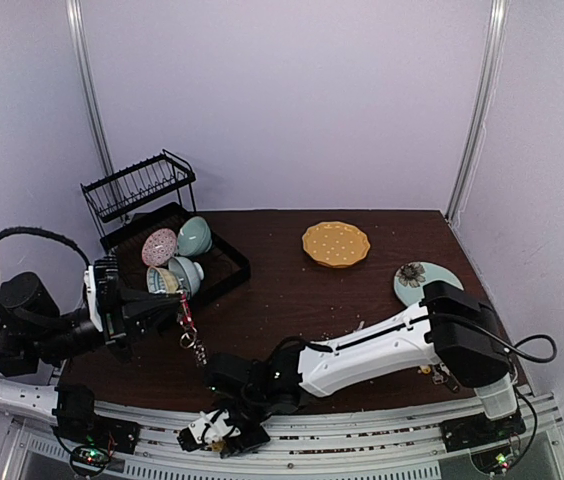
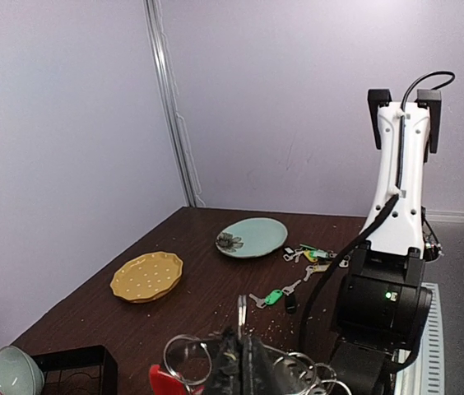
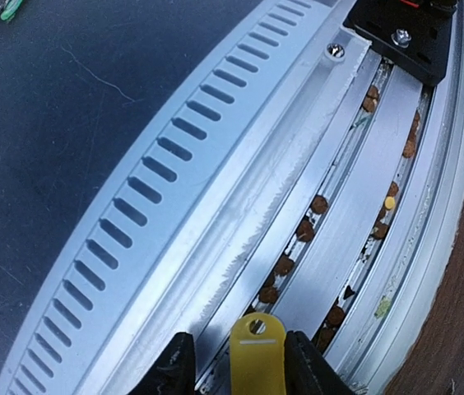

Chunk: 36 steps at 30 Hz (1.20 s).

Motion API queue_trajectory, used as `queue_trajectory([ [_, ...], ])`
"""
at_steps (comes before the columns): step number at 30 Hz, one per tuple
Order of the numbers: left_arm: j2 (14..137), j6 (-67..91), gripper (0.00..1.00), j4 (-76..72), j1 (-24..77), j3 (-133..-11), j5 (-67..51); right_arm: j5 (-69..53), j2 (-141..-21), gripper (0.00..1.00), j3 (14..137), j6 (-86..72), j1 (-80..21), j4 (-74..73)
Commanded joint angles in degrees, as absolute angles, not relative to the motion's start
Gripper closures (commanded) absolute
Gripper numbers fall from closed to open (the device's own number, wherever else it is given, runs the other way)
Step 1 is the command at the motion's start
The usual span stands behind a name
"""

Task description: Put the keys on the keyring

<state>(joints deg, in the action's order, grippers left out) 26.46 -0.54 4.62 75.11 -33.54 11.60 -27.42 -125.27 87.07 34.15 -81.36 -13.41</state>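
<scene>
Left gripper [image 2: 244, 364] clamps the keyring [image 1: 188, 322]; right gripper's [image 3: 242, 374] parted fingers flank a yellow key tag [image 3: 257, 354], grip unclear.

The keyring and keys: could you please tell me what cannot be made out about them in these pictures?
- Left wrist: the keyring is cut off by the bottom edge, so whether a key hangs on it is unclear.
- Right wrist: the blade of the yellow tag lies below the frame edge; whether the right gripper grips it is unclear.
- Left wrist: the loose keys are too small to count.
</scene>
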Motion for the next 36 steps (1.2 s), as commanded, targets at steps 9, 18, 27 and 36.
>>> queue_trajectory([
  [9,22.5,-0.2,1.00,2.6,75.1,-35.9,12.6,-22.3,-130.6,0.80,89.9,35.0,-76.0,-28.8],
  [18,22.0,-0.2,1.00,3.1,75.1,-36.2,13.1,-16.1,-124.5,0.91,86.7,33.0,-76.8,-28.3],
  [27,22.0,0.0,1.00,4.0,75.1,-36.6,13.4,2.4,-116.7,0.93,78.4,29.8,-72.0,-27.4],
  [36,22.2,-0.1,1.00,4.0,75.1,-36.7,13.6,-6.4,-104.5,0.74,70.5,22.8,-67.5,-23.4],
])
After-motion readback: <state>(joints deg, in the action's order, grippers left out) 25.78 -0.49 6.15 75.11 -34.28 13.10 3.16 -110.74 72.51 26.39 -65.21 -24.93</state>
